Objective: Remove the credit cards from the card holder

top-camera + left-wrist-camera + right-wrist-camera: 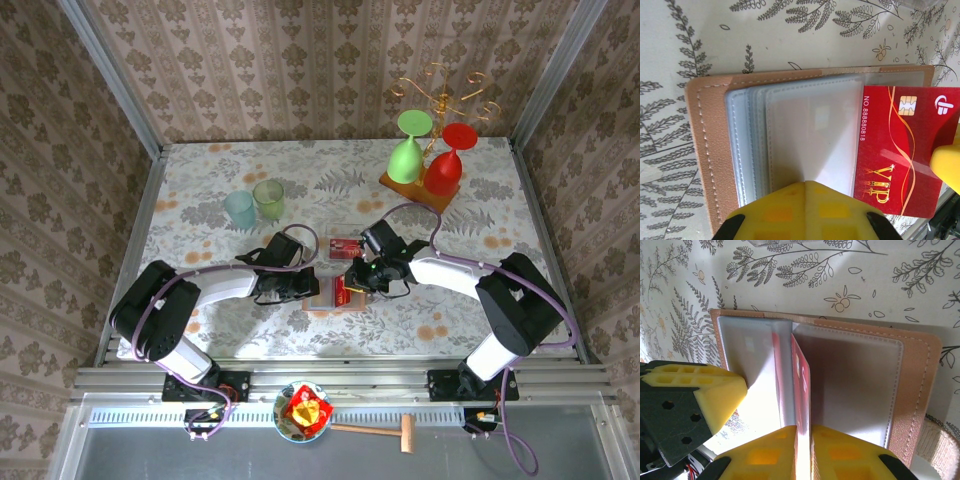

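- Salmon-brown leather-like bifold card holder (330, 306) lies open and flat on the leaf-print tablecloth (200, 200), near the table's front edge, between the two grippers.
- Inside it, grey-blue clear plastic sleeves (810, 135) are stacked like leaves.
- Left gripper (310, 287) is at the holder's 9 o'clock in the top view. In its wrist view the yellow fingers (805, 200) enter from 6 o'clock, jaws fully together with nothing between them. The tips are pressed down on the top sleeve.
- From the right wrist the left gripper shows as a yellow pad (710, 390) at 8 o'clock, against the left-hand sleeves.
- Right gripper (362, 282) is at the holder's 3 o'clock. Its jaws are part open, astride the edge of a thin red plastic card (801, 375) seen edge-on, standing up between two sleeves.
- Left wrist view: this red card (900, 150), with gold "VIP" lettering and a chip, sticks out of the sleeve toward 3 o'clock, mostly exposed. A yellow right-gripper finger (947, 167) is on its far edge.
- A second red card (343, 247) lies in a clear plastic box at the holder's 12 o'clock, just apart from it.
- Two pale tumblers (254, 204) stand at 10 o'clock, well apart.
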`<state>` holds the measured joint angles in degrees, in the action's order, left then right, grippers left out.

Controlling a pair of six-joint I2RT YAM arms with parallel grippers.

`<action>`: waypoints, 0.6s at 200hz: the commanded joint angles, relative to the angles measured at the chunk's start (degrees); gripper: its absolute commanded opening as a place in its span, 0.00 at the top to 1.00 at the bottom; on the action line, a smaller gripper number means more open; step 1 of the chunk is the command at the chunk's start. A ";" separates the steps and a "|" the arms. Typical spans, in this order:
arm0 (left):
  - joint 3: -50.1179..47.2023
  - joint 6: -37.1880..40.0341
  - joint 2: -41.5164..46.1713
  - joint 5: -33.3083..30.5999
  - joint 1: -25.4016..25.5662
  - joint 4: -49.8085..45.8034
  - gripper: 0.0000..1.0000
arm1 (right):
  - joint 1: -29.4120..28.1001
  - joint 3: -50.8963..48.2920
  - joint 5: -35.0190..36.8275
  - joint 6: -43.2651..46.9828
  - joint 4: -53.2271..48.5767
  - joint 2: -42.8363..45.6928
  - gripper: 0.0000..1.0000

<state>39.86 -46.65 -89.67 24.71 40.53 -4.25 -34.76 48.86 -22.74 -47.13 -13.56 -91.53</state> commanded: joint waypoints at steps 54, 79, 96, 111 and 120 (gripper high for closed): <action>0.09 0.42 -1.56 -0.54 0.28 -1.42 0.95 | -0.39 0.62 -0.30 -0.90 -1.76 1.17 0.87; 0.13 0.36 -1.47 -0.54 0.28 -1.51 0.95 | -0.39 0.51 -0.08 -0.86 -1.84 1.36 0.89; 0.13 0.34 -1.26 -0.62 0.30 -1.46 0.95 | -0.41 0.62 0.13 -0.77 -2.05 1.56 0.91; 0.13 0.31 -1.06 -0.63 0.27 -1.48 0.95 | -0.39 0.71 0.37 -0.61 -2.32 1.83 0.91; 0.13 0.25 -0.95 -0.63 0.31 -1.55 0.95 | -0.37 0.70 0.57 -0.58 -2.45 2.06 0.91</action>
<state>39.86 -46.65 -89.69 24.71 40.53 -4.23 -34.76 48.86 -22.74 -47.33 -13.69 -91.42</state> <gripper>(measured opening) 0.053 0.090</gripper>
